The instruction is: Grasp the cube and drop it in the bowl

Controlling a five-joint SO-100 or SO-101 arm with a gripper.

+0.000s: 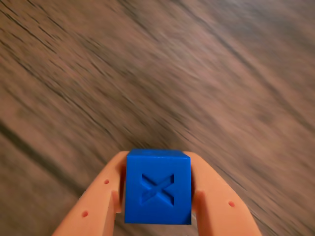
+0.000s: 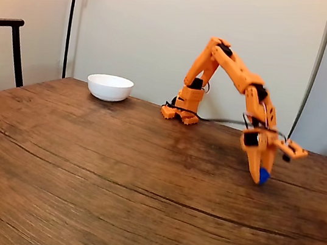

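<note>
The blue cube [image 1: 157,188], with an X pressed into its face, sits between my two orange fingers [image 1: 216,201] in the wrist view. My gripper [image 1: 157,196] is shut on it. In the fixed view the orange arm reaches down at the right, and the cube [image 2: 264,174] shows as a blue spot at the gripper [image 2: 262,175] tip, just above the wooden table [image 2: 112,176]. The white bowl [image 2: 109,87] stands far off at the back left of the table. The tabletop in the wrist view is blurred.
The arm's base [image 2: 181,111] is fixed at the back of the table, right of the bowl. A dark chair [image 2: 2,49] stands at the left edge and a lamp pole [image 2: 72,16] rises behind the bowl. Cables trail from the base.
</note>
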